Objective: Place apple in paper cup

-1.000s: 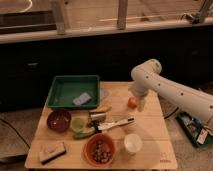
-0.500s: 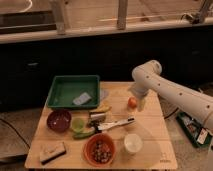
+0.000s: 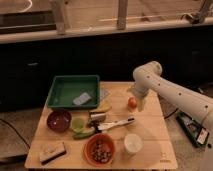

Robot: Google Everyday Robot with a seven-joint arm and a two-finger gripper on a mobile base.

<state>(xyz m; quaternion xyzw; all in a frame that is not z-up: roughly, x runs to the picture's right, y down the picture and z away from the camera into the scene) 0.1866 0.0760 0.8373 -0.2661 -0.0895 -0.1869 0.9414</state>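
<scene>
The gripper has come down a little since a second ago: it hangs low toward 2 o'clock on the wooden table (image 3: 150,131), fingers apart, with the apple (image 3: 131,102) just beside it at its 9 o'clock, resting on the tabletop. The white paper cup (image 3: 133,144) stands upright at the apple's 6 o'clock, well apart.
</scene>
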